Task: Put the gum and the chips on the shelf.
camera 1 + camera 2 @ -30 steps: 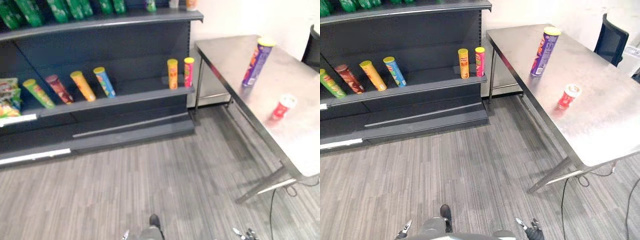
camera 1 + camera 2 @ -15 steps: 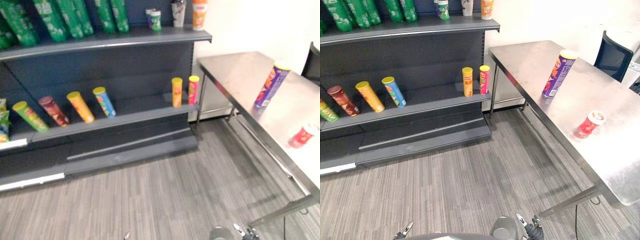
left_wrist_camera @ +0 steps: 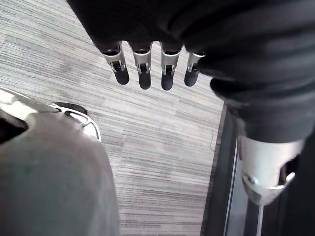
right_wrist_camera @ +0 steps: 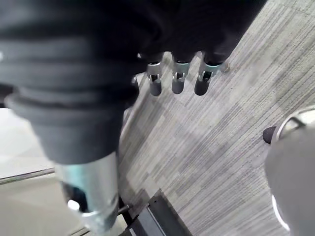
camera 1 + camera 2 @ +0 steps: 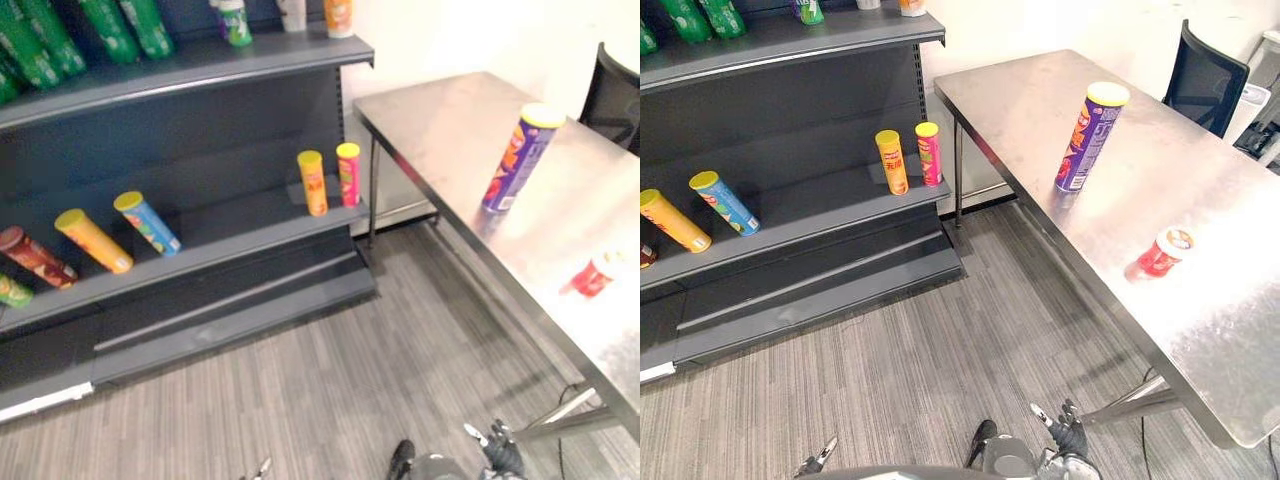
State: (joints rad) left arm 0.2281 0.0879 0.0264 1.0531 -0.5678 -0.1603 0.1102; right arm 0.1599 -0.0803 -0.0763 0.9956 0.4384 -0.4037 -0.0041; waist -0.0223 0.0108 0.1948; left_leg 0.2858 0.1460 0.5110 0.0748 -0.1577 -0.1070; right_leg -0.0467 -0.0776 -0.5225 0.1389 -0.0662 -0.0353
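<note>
Judging from how things lie, none of the task has been carried out yet. The tall purple chips can with a yellow lid (image 5: 1090,138) is seen standing upright on the bare stainless-steel table (image 5: 1212,322), toward its far half. The small red gum tub with a white lid (image 5: 1164,252) is placed on the same table, nearer the robot and well apart from the can.

The left hand (image 3: 143,73) is held low above the grey striped carpet (image 5: 920,380), its fingers straight and relaxed with nothing between them. The right hand (image 4: 177,81) is held likewise, loose and empty, low down near the table's front leg.

The dark grey shelf unit (image 5: 810,205) is set to the left of the table. On its middle board an orange can (image 5: 891,161) and a pink can (image 5: 928,153) are stood side by side at the right end, while a blue can (image 5: 724,202) and a yellow can (image 5: 673,220) are stood upright further left; bare board is left between the two pairs.

Both items remain to be fetched: each must be reached, grasped, carried across and set on the shelf.
</note>
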